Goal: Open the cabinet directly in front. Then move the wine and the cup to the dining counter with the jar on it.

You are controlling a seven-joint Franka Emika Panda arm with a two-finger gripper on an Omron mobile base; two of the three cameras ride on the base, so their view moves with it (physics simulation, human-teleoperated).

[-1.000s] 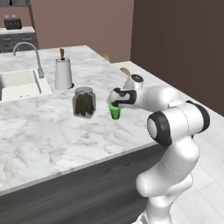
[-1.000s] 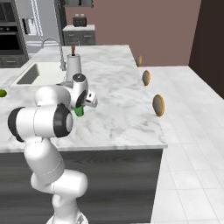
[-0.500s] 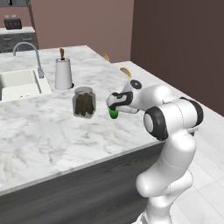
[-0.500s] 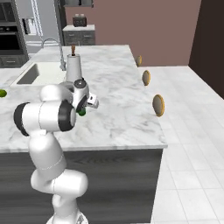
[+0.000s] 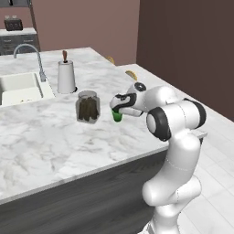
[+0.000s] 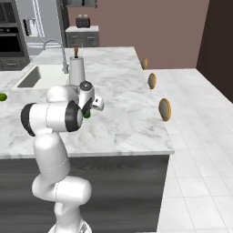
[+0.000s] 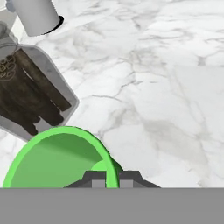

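One green cup (image 5: 118,116) sits pinched in the gripper (image 5: 116,109) — the jaws are closed on its rim, one finger inside the wall and one outside, as the hand view shows with the two dark fingertips (image 7: 93,179) straddling the bright green rim (image 7: 57,157). The cup hangs at the end of the white arm over the dining counter (image 5: 41,146), low above the marble tabletop; I cannot tell whether its base touches the surface. It is near the edge of the tabletop on the arm's side.

Just beside the cup, on the sink side, stands the jar (image 5: 88,106) — clear glass, see-through top, dark brownish contents, upright on the marble. In the hand view the jar (image 7: 30,94) lies close to the cup's rim without touching it. Beyond the jar stands the white paper-towel roll (image 5: 66,76) on its holder, upright, near the inset sink (image 5: 20,89) and the curved tap (image 5: 32,57).

From the right base view the cup (image 6: 86,114) shows as a small green patch behind the arm's wrist. At the far left edge of the tabletop lies a lime (image 6: 2,96). Three round stools (image 6: 164,109) line the right side of the island.
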